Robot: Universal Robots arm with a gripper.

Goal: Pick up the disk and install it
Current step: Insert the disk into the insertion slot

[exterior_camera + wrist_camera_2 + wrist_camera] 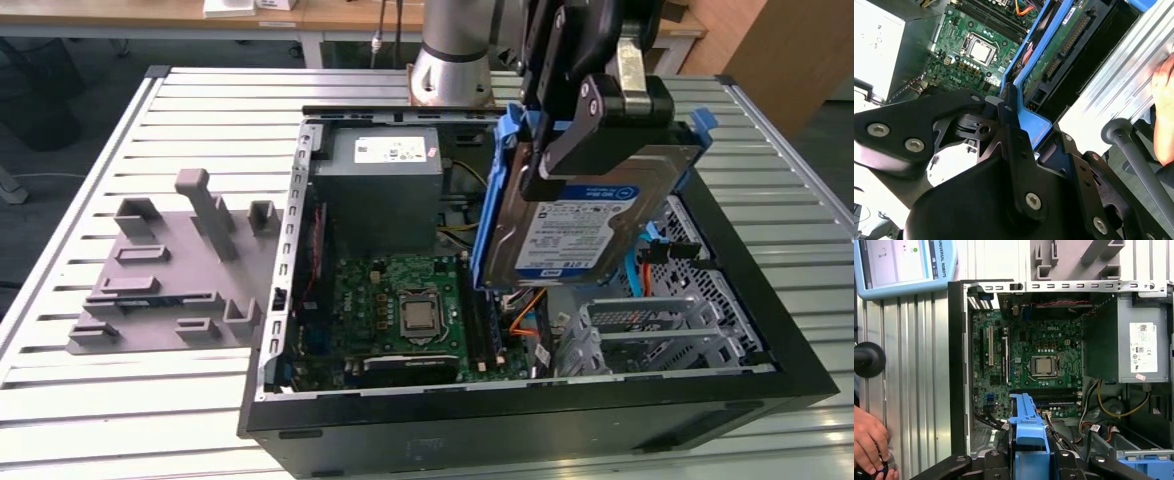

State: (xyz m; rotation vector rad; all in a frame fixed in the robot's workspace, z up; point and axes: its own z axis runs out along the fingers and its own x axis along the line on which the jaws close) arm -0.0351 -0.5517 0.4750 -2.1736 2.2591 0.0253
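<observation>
One disk (583, 225) | clamped between jaws at its upper end | tilted above open computer case (534, 430)

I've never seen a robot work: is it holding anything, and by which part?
Yes, the gripper holds the disk, clamped on the blue frame at its upper end.

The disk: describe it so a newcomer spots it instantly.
Find the open black computer case on the slatted table. Above it the gripper holds the disk tilted. Unlike the boxy grey power supply, it is flat, blue-framed, white-and-blue labelled.
</observation>
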